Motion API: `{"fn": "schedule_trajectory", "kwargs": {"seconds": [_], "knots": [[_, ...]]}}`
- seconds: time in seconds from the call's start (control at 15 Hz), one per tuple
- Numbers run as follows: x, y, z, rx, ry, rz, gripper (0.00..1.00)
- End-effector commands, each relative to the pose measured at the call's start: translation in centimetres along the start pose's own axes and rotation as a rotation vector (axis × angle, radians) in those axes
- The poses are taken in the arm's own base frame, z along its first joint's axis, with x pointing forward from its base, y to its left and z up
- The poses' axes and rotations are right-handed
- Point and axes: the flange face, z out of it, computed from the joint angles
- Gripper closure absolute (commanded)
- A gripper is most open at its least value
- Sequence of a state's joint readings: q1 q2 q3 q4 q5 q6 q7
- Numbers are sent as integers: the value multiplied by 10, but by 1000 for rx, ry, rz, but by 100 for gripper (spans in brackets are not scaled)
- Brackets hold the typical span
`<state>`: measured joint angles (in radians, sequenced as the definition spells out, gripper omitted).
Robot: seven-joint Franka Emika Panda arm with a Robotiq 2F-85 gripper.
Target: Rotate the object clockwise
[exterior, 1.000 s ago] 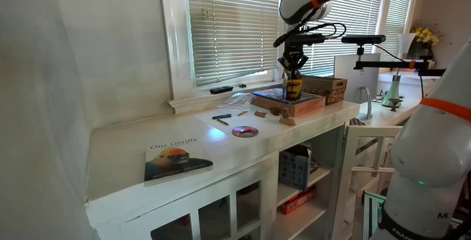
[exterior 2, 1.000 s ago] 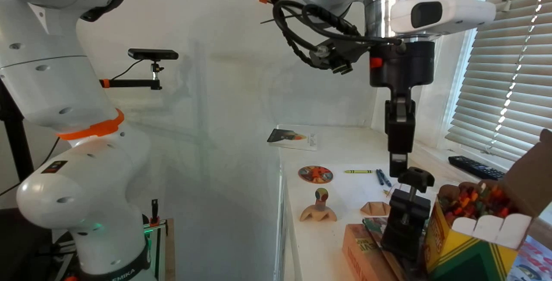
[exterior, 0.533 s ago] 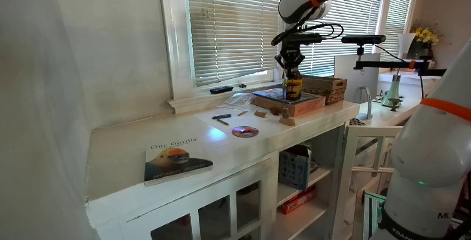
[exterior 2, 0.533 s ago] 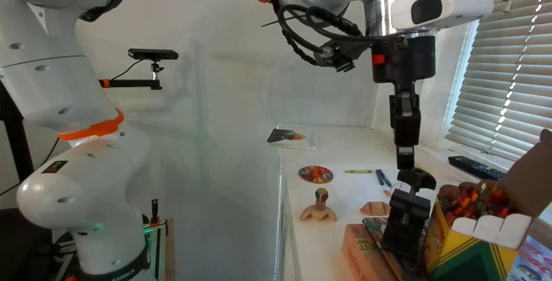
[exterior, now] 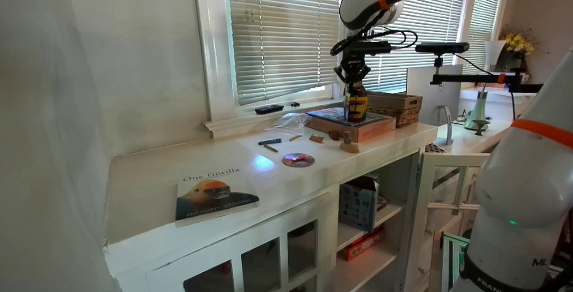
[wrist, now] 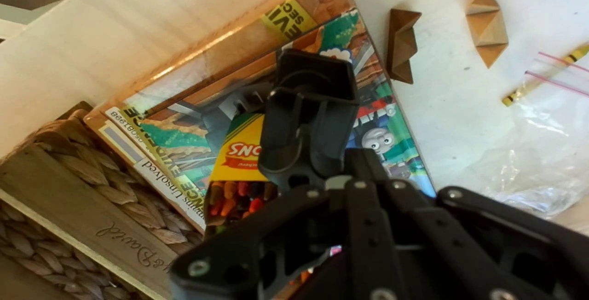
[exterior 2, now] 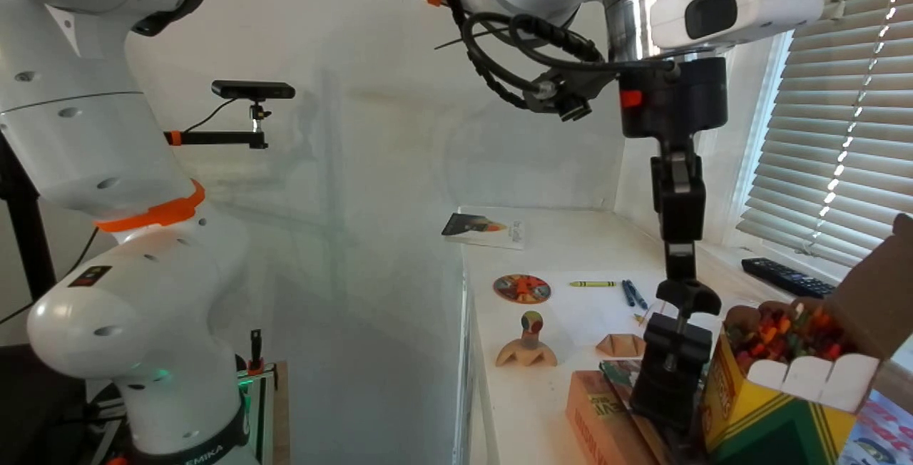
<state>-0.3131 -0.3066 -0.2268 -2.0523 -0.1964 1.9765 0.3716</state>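
The object appears as a black clamp-like thing with a lobed knob on top (exterior 2: 674, 365). It stands upright on the flat boxes, beside the crayon box. It also shows in the wrist view (wrist: 308, 125), seen from above. In an exterior view it merges with the crayon box (exterior: 358, 106). My gripper points straight down, fingers together, in both exterior views (exterior: 351, 88) (exterior 2: 680, 269). Its tips are at the knob, apparently touching or just behind it; I cannot tell which. In the wrist view the fingertips (wrist: 363, 159) lie beside the clamp with no clear gap between them.
The yellow crayon box (exterior 2: 784, 408) is open and full, close beside the clamp. A flat box (exterior: 376, 128) lies beneath. A woven basket (exterior: 405, 104) stands behind. Wooden pieces (exterior 2: 528, 347), crayons (exterior 2: 592, 284), a disc (exterior 2: 522, 289) and a plastic bag (wrist: 529, 166) are nearby.
In an exterior view my gripper has moved right, from the knob's left side to above its middle, and slightly up. The knob looks slightly turned. The clamp's body has not moved.
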Motion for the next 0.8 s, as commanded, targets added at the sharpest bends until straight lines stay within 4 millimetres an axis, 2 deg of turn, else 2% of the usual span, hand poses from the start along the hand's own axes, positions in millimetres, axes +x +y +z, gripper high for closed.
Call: {"fn": "schedule_trajectory", "kwargs": {"seconds": [0.0,0.73], "knots": [[0,6,8,5,2,23,100],[17,28,18,-16,38,102,100]]}}
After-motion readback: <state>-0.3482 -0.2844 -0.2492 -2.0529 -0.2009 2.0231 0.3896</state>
